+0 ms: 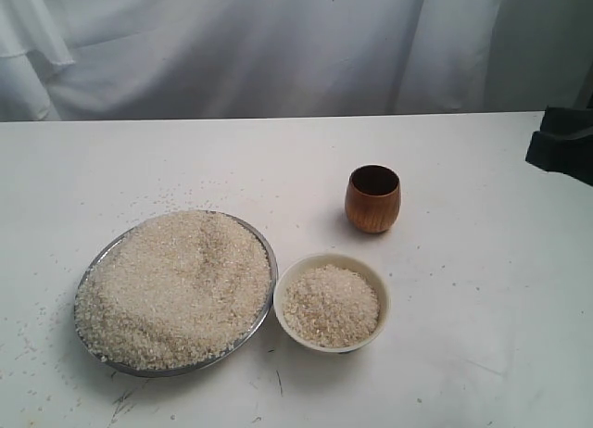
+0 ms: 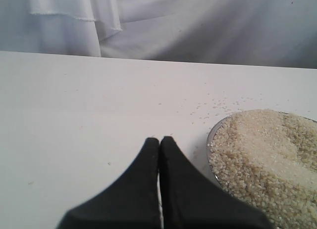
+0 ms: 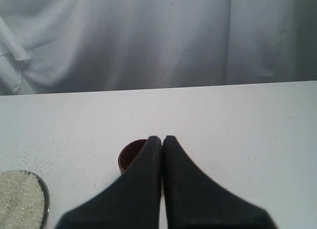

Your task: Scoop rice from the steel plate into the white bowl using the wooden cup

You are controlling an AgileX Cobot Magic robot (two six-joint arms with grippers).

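Setup on white desk (image 1: 482,354). A wide, shallow, round, shiny grey steel plate (image 1: 270,261) sits front left, heaped with off-white rice (image 1: 176,289); stray grains lie on the desk around it. A small round cream-white bowl (image 1: 380,294) is just beside the plate's right rim, contact not resolvable, and is partly filled with rice. A small barrel-shaped reddish-brown wooden cup (image 1: 372,198) stands upright behind the bowl, apart from both dishes, its interior dark. Observed left end effector (image 2: 159,140): black fingers pressed together, gripping nothing, near the plate's edge. Observed right end effector (image 3: 162,139): fingers together, gripping nothing, with the cup partly hidden behind its tips.
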